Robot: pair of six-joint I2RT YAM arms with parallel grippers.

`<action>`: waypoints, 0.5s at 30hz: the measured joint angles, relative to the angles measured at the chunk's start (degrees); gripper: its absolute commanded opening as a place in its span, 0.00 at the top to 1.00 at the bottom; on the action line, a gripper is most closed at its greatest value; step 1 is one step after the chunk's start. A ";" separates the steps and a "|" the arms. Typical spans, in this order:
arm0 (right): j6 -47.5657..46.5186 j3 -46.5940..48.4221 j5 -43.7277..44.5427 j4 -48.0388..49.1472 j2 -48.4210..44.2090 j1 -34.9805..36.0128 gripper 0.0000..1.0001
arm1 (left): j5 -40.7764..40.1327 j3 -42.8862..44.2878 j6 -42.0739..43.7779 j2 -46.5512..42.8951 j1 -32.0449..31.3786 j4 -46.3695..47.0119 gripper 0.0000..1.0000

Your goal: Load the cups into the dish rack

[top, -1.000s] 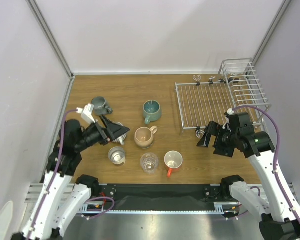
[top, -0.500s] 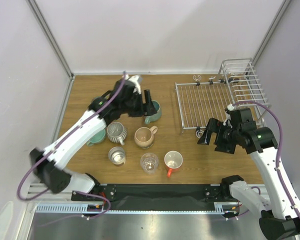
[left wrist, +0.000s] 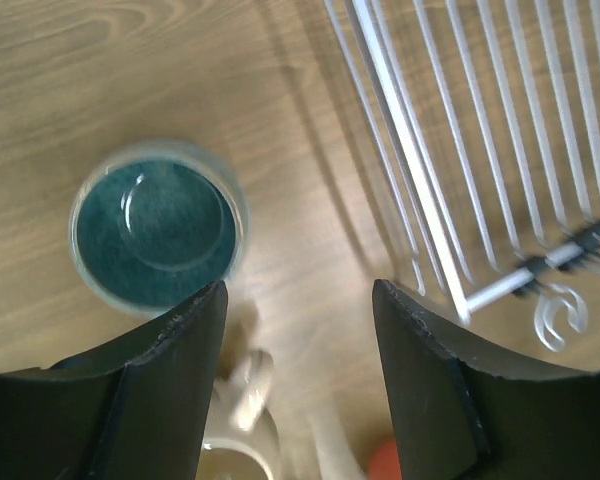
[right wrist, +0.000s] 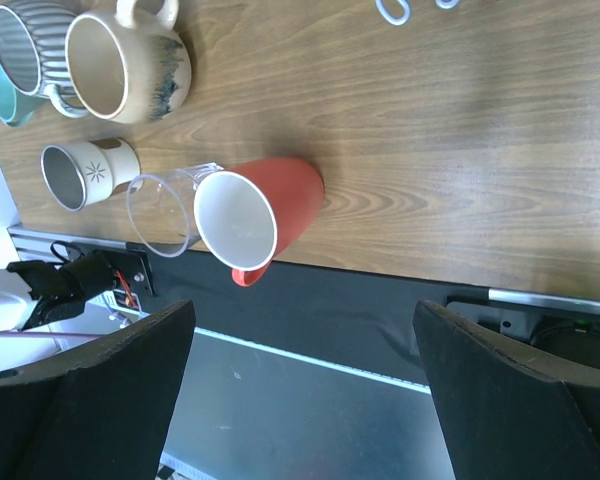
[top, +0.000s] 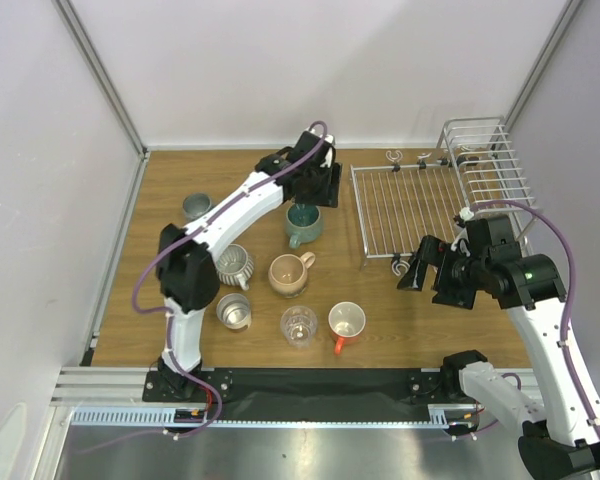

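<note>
With the left arm stretched to the far side of the counter (top: 160,180), the left gripper (left wrist: 298,300) hangs over the teal mug (left wrist: 158,235). Its jaws are spread with nothing between them. The mug is upright, offset to one side of the gap, and not touched. The dish rack (top: 432,168) sits on the right half of the counter. Its flat grid tray (top: 410,205) lies toward centre and its taller barred basket (top: 485,160) is at the far right corner. The tray's left edge is near the teal mug but apart from it. The right gripper (top: 415,272) hovers by the tray's near edge, jaws wide apart and holding nothing. All eight cups stand on the wood, outside the rack. The grey-blue mug (top: 194,207) is far left. The mint-green cup, ribbed cup (top: 234,264) and beige mug (top: 288,274) are in the mid row, near each other. The steel cup (top: 234,311), clear glass (top: 298,325) and orange-and-white mug (top: 346,321) form the near row. In the right wrist view that last mug is orange-red outside and white inside, with its handle toward the counter's near edge. The glass is just beside it; can't tell whether they touch. In the left wrist view the beige mug's handle shows low in frame between the jaws, blurred.
</note>
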 measured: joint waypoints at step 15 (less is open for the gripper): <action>0.02 2.08 1.70 -3.30 -0.09 0.00 0.00 | -5.14 8.35 0.74 13.29 0.00 -7.26 0.42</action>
